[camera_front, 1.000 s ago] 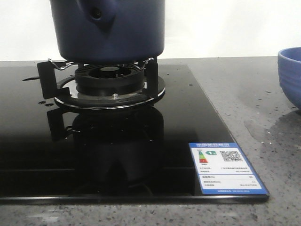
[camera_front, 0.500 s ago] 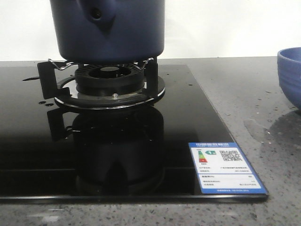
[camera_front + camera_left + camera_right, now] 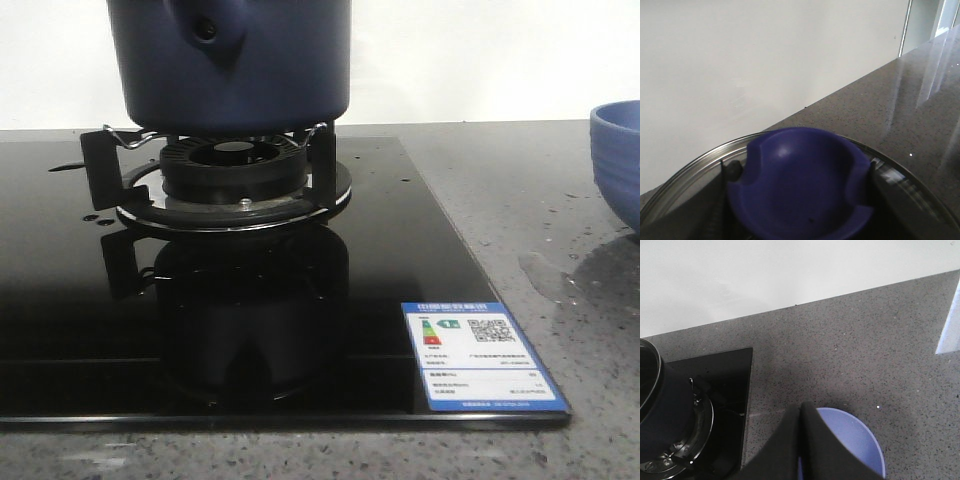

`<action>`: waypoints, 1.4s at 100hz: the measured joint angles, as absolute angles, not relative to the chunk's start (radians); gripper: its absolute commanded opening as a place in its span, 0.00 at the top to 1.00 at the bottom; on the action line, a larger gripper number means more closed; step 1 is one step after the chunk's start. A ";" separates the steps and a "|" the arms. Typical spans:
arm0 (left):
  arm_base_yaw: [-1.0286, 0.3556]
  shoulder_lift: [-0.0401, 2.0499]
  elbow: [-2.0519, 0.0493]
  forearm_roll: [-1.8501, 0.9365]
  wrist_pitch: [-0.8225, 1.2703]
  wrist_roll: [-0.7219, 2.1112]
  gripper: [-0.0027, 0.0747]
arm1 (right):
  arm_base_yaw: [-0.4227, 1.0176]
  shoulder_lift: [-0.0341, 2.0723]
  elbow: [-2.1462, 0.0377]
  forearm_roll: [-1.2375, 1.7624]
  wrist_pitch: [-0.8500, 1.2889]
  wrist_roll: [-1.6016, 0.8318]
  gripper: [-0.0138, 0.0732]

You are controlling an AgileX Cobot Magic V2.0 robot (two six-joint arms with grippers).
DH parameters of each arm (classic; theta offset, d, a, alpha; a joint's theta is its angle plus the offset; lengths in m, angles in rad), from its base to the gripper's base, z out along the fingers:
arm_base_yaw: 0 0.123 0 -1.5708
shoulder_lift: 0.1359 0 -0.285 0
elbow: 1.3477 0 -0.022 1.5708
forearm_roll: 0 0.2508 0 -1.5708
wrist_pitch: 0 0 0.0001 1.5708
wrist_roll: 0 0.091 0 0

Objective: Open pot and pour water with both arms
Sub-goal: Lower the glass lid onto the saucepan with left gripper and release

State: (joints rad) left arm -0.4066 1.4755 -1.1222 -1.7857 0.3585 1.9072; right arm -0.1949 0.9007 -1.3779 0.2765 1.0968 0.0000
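Grey speckled stone countertop is carrying a glossy black glass hob, white wall behind. Large dark navy-blue matte cylindrical pot is sitting upright on the black round gas burner with wire pot supports on the hob, its stub handle with the round hole facing the front camera; in the right wrist view the pot is showing open at the rim. Lighter blue ribbed bowl is standing on the counter well right of the hob, apart from the pot; the right gripper is hanging above the bowl, black fingers pressed together, nothing between them. Left gripper is clamping the navy-blue dished knob of a round glass lid with a metal rim, fingers on either side of the knob. White-and-blue energy label sticker is lying on the hob's near right corner.
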 measured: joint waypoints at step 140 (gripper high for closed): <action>-0.407 1.380 -1.085 -1.792 0.357 1.854 0.26 | -0.186 0.901 -1.348 0.276 1.034 -0.043 0.91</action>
